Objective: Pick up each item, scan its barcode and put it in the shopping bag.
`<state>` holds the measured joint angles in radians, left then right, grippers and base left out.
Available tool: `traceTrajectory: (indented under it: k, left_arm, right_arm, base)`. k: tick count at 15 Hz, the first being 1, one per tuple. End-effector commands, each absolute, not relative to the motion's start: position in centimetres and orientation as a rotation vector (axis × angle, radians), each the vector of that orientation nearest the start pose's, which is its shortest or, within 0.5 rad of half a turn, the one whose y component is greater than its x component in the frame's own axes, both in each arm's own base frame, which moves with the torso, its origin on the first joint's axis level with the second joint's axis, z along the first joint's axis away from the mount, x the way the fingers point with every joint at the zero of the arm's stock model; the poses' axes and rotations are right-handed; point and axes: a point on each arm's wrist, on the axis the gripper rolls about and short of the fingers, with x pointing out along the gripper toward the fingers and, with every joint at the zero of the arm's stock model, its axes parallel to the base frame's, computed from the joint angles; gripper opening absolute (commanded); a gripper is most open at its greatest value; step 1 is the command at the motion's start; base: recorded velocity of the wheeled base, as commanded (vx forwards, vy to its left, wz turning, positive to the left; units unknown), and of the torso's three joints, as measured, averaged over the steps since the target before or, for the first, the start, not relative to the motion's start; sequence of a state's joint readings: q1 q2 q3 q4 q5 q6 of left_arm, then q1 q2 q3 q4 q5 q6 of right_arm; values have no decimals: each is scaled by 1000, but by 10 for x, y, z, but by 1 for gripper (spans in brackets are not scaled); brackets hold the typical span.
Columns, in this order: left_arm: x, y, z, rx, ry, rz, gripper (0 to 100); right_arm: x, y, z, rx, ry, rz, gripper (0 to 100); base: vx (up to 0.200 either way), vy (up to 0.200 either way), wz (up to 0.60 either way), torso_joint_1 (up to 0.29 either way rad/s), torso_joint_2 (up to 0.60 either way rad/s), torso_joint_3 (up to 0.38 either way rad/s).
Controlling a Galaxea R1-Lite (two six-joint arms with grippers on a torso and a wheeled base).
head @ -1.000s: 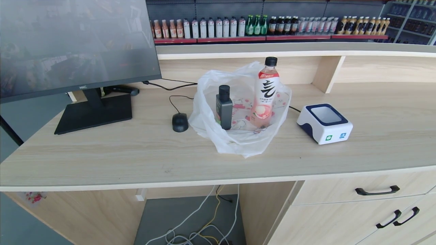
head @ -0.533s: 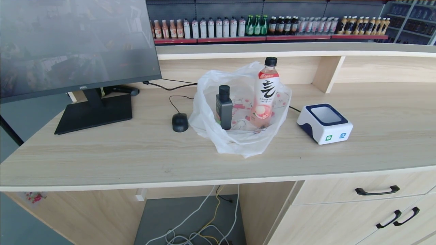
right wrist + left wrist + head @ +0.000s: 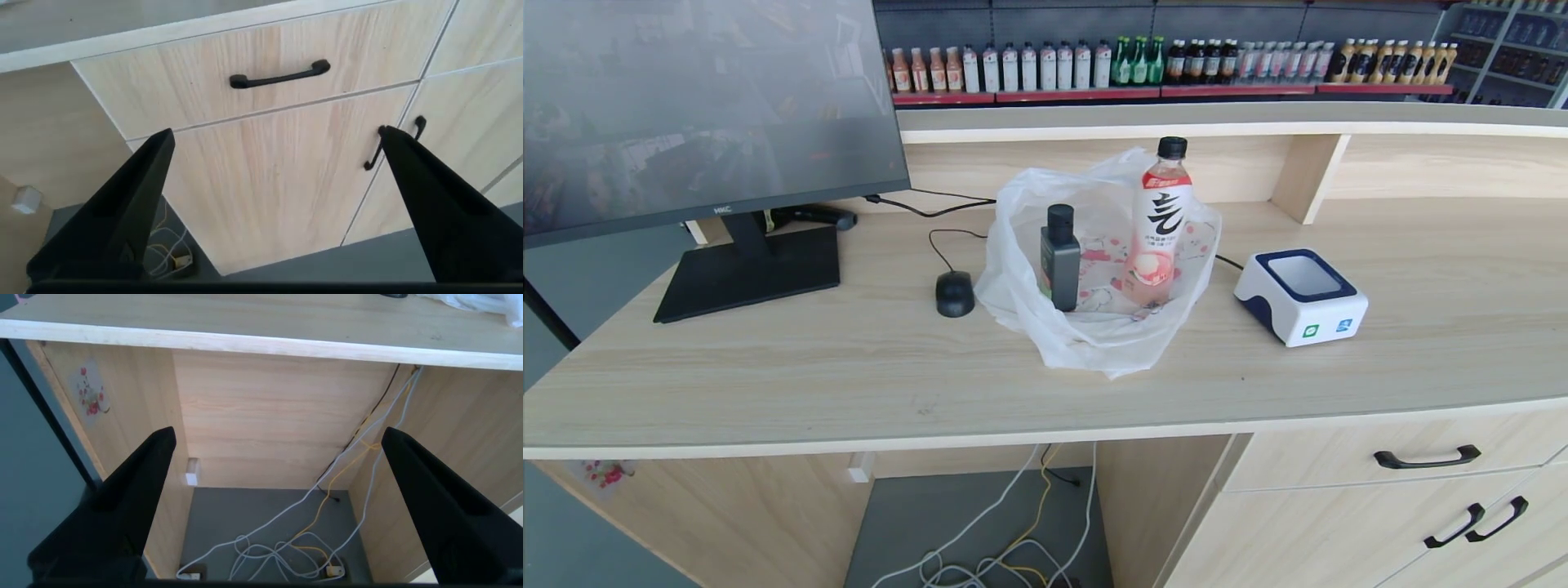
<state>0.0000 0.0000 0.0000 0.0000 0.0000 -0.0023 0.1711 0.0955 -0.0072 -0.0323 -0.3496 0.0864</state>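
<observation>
A white plastic shopping bag [image 3: 1094, 327] stands open in the middle of the wooden counter [image 3: 849, 376]. Inside it stand a dark grey bottle [image 3: 1059, 257] with a black cap and a taller pink drink bottle [image 3: 1158, 224]. To its right sits the white and blue barcode scanner [image 3: 1300, 296]. My left gripper [image 3: 278, 502] hangs open below the counter edge, facing the kneehole with its cables. My right gripper [image 3: 274, 212] is open too, low in front of the drawer fronts, holding nothing.
A monitor [image 3: 703, 114] on a black stand fills the counter's left, with a black mouse [image 3: 955, 293] and its cable beside the bag. A raised ledge [image 3: 1225, 122] runs along the back. Drawers with black handles [image 3: 1427, 459] sit below right; cables [image 3: 980, 555] hang under the counter.
</observation>
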Motion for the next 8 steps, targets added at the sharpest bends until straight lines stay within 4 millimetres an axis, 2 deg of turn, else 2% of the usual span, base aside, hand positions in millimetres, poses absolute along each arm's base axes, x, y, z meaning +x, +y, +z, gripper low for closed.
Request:
traceTrajectory:
  k: [1,4,7,8]
  left_arm:
    - [-23,0,75,-3,0,0,100]
    - [-23,0,75,-3,0,0,100]
    - [-23,0,75,-3,0,0,100]
    - [-23,0,75,-3,0,0,100]
  right_arm:
    - [-14,-9,83,69,67,-239,100]
    - [-14,-9,83,48,77,-257,100]
    - [-18,-6,83,71,40,-427,100]
    - [-18,-6,82,62,37,-399,100]
  base:
    - [0,0,0,0,0,0]
    - [0,0,0,0,0,0]
    - [0,0,0,0,0,0]
    - [0,0,0,0,0,0]
